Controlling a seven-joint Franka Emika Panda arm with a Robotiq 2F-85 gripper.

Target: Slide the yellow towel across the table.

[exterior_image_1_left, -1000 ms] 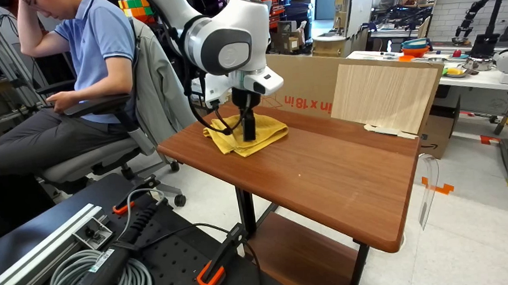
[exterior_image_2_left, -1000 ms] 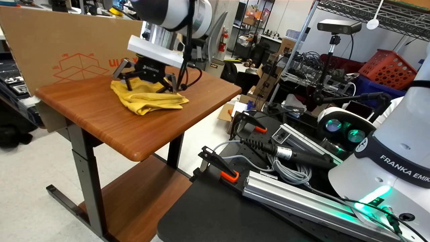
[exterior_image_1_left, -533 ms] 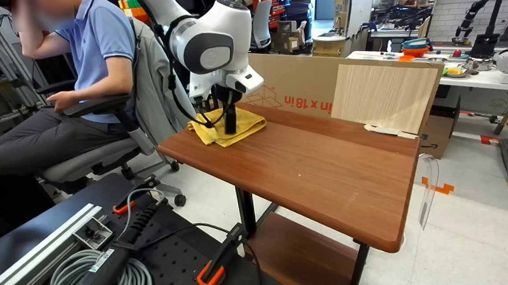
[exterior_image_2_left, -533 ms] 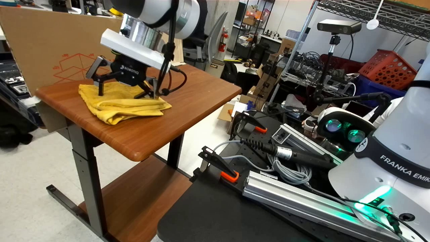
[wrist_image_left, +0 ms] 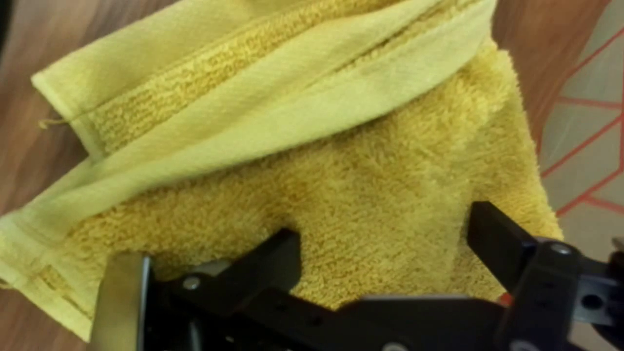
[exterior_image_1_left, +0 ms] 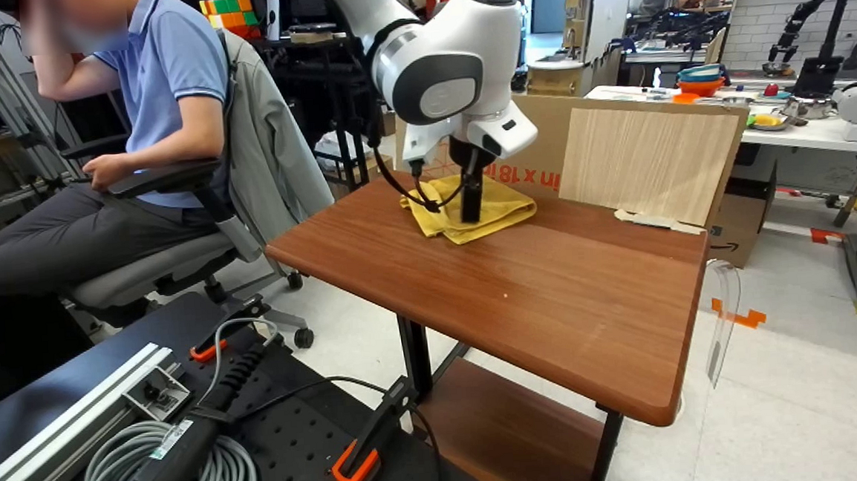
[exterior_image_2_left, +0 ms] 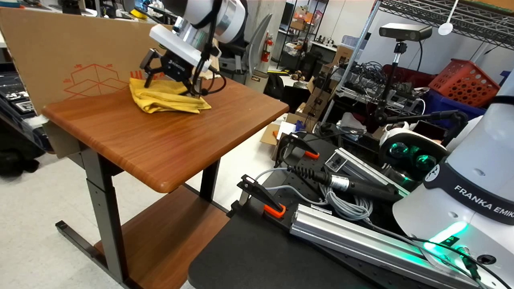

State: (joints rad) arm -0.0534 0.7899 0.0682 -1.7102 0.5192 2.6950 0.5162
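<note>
The yellow towel (exterior_image_1_left: 505,207) lies folded and rumpled near the back edge of the reddish-brown table (exterior_image_1_left: 566,299). Both also show in an exterior view, towel (exterior_image_2_left: 170,104) and table (exterior_image_2_left: 152,148). My gripper (exterior_image_2_left: 167,88) is over the towel, tilted, its fingers spread wide with the tips down on the cloth. In the wrist view the gripper (wrist_image_left: 386,222) has its two black fingers far apart on the towel (wrist_image_left: 360,165), with flat cloth between them and nothing pinched. A folded hem lies ahead of the fingers. The towel's edge reaches the cardboard side of the table.
A large cardboard sheet (exterior_image_2_left: 36,56) stands along the table's back edge. A light wood board (exterior_image_1_left: 639,161) leans there too. A person sits in a chair (exterior_image_1_left: 266,139) beyond the table's end. A black bench (exterior_image_2_left: 241,249) with clamps and cables stands in front.
The gripper and towel move together. They first shift toward the chair end in an exterior view, then back past the start, closer to the cardboard sheet. The fingers stay spread.
</note>
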